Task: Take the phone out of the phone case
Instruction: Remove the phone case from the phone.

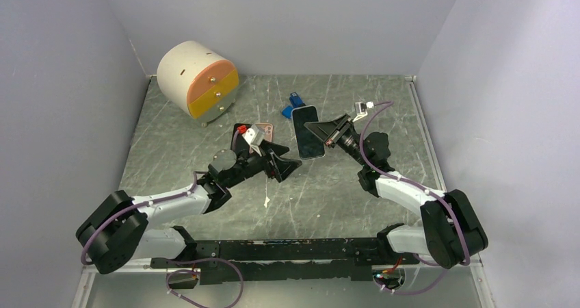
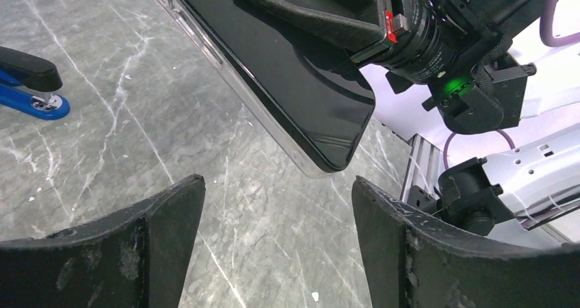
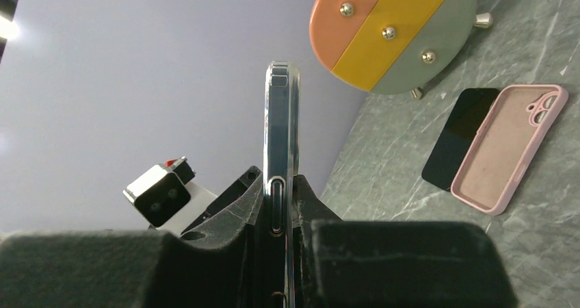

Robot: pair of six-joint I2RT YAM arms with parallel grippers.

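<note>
A black-screened phone in a clear case [image 1: 308,131] is clamped between the fingers of my right gripper [image 1: 328,130], which is shut on it and holds it off the table. The right wrist view shows it edge-on [image 3: 282,130] between the jaws of that gripper [image 3: 282,212]. My left gripper [image 1: 284,163] is open and empty. Its fingers [image 2: 157,239] sit just short of the phone's near corner [image 2: 321,150], not touching it. The right gripper's fingers [image 2: 321,10] press on the screen.
A pink empty case [image 3: 509,147] and a bare black phone [image 3: 459,137] lie side by side on the table behind my left arm. A round drawer unit [image 1: 198,81] stands at the back left. A blue stapler [image 1: 294,105] lies behind the held phone.
</note>
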